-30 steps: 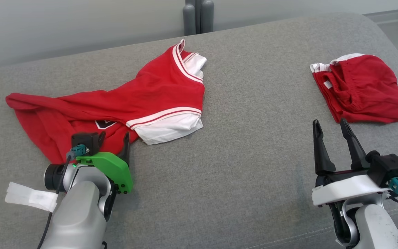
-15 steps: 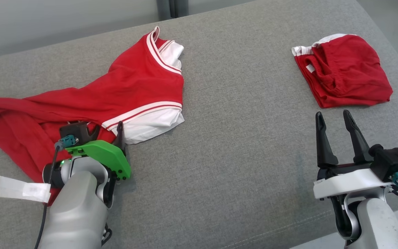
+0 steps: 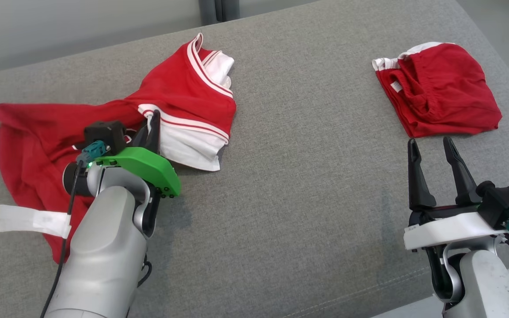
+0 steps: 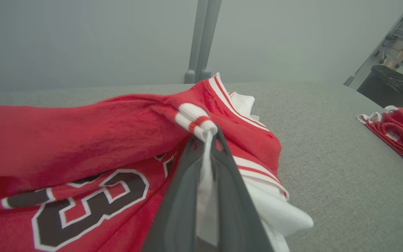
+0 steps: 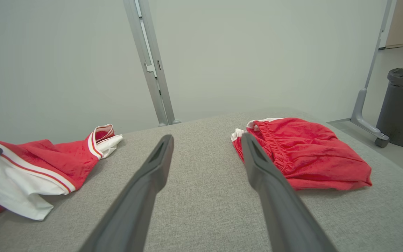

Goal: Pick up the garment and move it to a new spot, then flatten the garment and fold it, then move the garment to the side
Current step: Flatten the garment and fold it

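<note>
L hand tight on red jersey hem, R hand agape

A black, white-outlined numeral stands on the red jersey; a fold hides part of it, so it reads 3 or 8. Print on the left forearm's white tag is illegible.

The red jersey, trimmed in white stripes, lies rumpled on the left of the grey cushion. One striped hem is bunched and raised.
</note>
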`<state>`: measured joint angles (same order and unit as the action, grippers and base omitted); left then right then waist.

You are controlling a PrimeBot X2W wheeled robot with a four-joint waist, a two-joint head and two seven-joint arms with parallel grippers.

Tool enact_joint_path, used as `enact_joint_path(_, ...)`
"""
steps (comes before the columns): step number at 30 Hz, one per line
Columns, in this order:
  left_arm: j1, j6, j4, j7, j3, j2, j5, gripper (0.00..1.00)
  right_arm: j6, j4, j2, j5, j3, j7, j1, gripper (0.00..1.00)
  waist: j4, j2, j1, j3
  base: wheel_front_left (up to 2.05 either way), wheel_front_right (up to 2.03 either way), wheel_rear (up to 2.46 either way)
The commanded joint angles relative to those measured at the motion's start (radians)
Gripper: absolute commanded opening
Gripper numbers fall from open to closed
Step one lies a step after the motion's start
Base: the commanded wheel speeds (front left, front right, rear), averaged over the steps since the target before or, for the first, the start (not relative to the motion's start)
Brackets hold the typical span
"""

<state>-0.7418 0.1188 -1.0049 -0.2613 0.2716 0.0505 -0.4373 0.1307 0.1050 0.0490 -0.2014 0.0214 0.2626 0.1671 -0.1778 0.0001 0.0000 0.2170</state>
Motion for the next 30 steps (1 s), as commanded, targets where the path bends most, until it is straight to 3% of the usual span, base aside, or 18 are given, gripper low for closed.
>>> enact_joint_path(1,0.029,-0.002,0.078,-0.003,0.017,0.001,0.013,0.0,0.0,-0.004,0.003,-0.009,0.003,0.003,-0.004,1.0,0.01,-0.0001,0.0,-0.008,0.0,0.0,0.0)
enact_joint_path(9,0.035,-0.034,0.267,-0.004,0.071,0.001,0.01,0.0,0.0,-0.003,0.003,-0.01,-0.002,0.003,-0.001,1.0,0.016,-0.0001,0.0,-0.011,0.0,0.0,0.0)
enact_joint_path(14,-0.019,-0.062,0.302,-0.004,0.068,0.001,0.024,0.0,0.0,-0.005,0.003,-0.012,-0.01,0.003,0.008,1.0,0.007,-0.0001,0.0,0.0,0.0,0.0,0.0)
enact_joint_path(22,-0.14,-0.178,0.311,-0.004,-0.092,0.082,0.08,0.0,0.0,-0.009,0.003,-0.021,-0.037,0.003,0.029,1.0,-0.048,-0.0001,0.0,0.049,0.0,0.0,0.0)
enact_joint_path(30,-0.15,-0.28,0.261,-0.003,-0.23,0.144,0.156,0.0,0.0,-0.011,0.003,-0.034,-0.045,0.003,0.046,1.0,-0.097,-0.0001,0.0,0.106,0.0,0.0,0.0)
